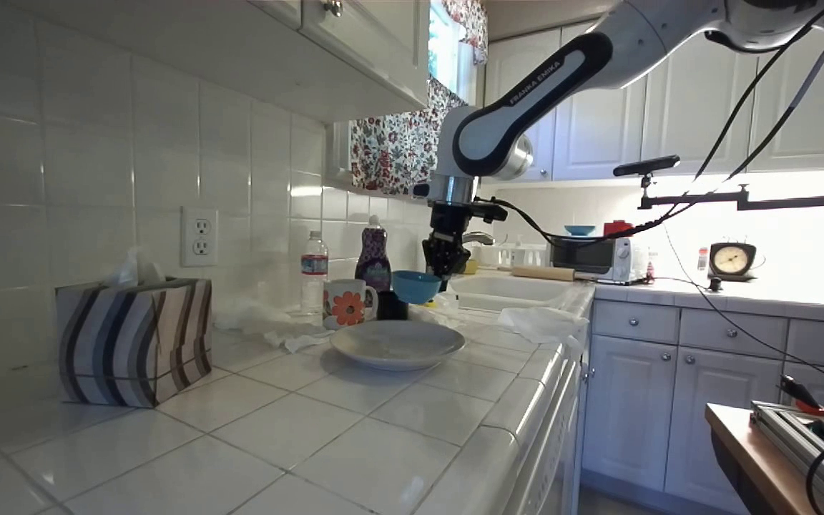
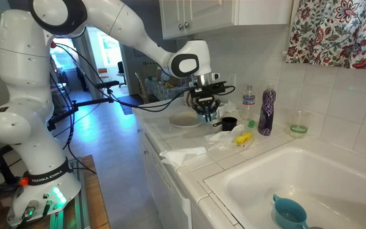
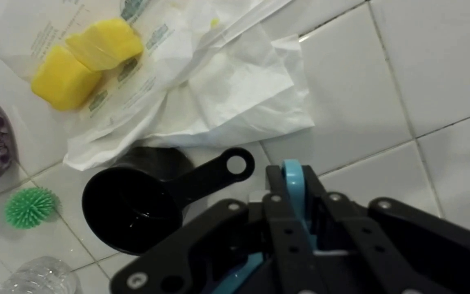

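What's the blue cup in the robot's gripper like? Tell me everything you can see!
The blue cup is round and smooth, looks like plastic, and narrows toward its bottom. The gripper is shut on a narrow blue part, probably its handle. It hangs above the tiled counter, near the plate, nearly upright. Only the gripper visibly touches it. What's inside, I can't tell.
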`<control>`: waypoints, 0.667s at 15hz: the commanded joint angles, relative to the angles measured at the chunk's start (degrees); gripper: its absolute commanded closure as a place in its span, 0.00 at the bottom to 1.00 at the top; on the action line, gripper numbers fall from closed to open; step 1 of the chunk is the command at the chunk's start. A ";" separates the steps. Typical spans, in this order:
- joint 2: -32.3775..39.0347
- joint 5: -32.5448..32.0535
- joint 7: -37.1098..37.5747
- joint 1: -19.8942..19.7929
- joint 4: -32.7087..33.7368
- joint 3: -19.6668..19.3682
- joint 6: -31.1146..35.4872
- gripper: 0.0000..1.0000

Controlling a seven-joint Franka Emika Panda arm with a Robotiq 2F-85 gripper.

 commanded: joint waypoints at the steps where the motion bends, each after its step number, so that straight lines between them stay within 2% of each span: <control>1: -0.47 3.27 -1.61 -0.50 -2.43 0.84 2.06 0.97; 10: -1.13 3.63 -1.18 -0.99 -6.12 0.38 1.57 0.97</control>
